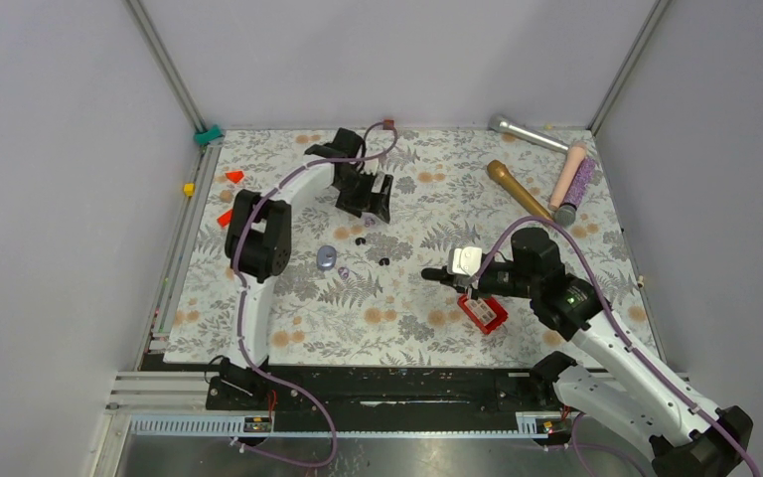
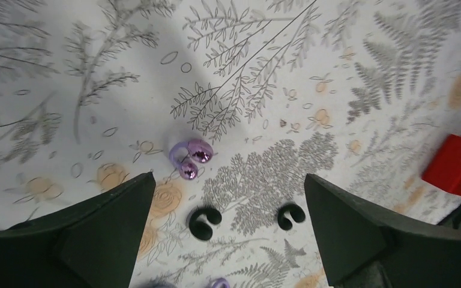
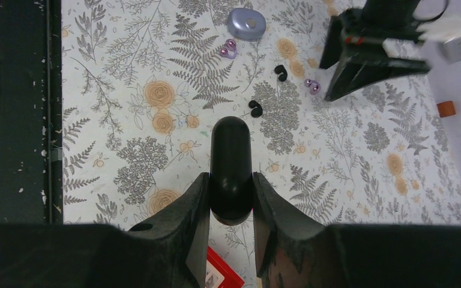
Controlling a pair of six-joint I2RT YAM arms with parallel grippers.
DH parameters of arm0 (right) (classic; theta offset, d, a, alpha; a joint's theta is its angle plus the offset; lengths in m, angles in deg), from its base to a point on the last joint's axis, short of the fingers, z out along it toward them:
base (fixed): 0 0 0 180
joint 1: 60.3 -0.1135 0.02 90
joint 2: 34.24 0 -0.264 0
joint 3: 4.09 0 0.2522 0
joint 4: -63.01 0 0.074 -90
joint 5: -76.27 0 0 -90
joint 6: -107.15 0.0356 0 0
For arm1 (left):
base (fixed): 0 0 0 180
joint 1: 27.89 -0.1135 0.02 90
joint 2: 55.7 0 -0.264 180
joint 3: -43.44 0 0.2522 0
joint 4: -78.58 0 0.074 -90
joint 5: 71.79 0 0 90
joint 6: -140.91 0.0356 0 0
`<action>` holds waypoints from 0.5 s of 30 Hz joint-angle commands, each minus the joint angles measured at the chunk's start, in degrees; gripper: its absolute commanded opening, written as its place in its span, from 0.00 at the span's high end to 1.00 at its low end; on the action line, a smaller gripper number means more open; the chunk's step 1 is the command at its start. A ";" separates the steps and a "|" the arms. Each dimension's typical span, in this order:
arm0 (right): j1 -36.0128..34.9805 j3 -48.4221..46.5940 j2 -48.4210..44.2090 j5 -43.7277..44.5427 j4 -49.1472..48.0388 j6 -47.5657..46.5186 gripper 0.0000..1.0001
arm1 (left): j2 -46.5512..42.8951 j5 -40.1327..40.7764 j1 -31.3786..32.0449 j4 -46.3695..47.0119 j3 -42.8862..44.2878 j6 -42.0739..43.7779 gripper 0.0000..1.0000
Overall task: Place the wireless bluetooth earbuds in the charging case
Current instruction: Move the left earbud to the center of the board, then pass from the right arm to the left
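The right gripper point(image 3: 230, 183) is clamped on the black case point(image 3: 230, 141), with one finger pressed to each long side. The near end of the case is buried between the fingers and its underside is out of sight. I cannot tell whether it has a lid raised, but it hangs over the mat point(image 3: 156, 54). Just below the fingers, a red box point(image 3: 221, 275) is cut off by the bottom edge of the right wrist view, so only a corner shows there.

The left gripper point(image 2: 228, 180) is spread wide and grasps nothing. Its own camera shows only the dark inner faces of the two fingers, and whether their tips touch the mat cannot be read.

A purple bud point(image 2: 190, 159) lies on the mat ahead of that gap, touching neither finger. Beyond it lie a black bud point(image 2: 204, 222) and a second black bud point(image 2: 290, 216), apart from each other. In the left wrist view the lower edge slices off what lies past these, leaving only slivers.

The right wrist view shows those things whole. A second purple bud point(image 3: 228, 48) lies just beside the purple case point(image 3: 247, 24), which sits on the mat. Its top is smooth with one small round mark, and I cannot make out whether it is shut.

All four buds lie on the mat between the two grippers, outside both cases. From above they are mere specks, and the black case is only a dark stub at the right gripper's tip.
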 commanded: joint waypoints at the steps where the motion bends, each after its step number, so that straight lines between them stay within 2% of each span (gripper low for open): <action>1: 0.45 -2.31 1.53 -3.43 -2.08 3.79 1.00 | -12.99 -7.17 -4.07 2.64 1.63 2.90 0.02; 6: 0.45 -5.39 5.09 -5.41 -3.43 10.53 1.00 | -23.88 -15.75 -4.96 2.63 -1.82 10.35 0.01; 11: 0.48 -12.16 11.09 -6.93 -4.07 20.16 1.00 | -35.74 -27.94 -4.98 4.53 -12.24 16.64 0.01; 15: 0.45 -15.71 15.46 -6.30 -9.27 30.27 1.00 | -44.50 -37.45 -4.97 5.56 -20.46 23.15 0.01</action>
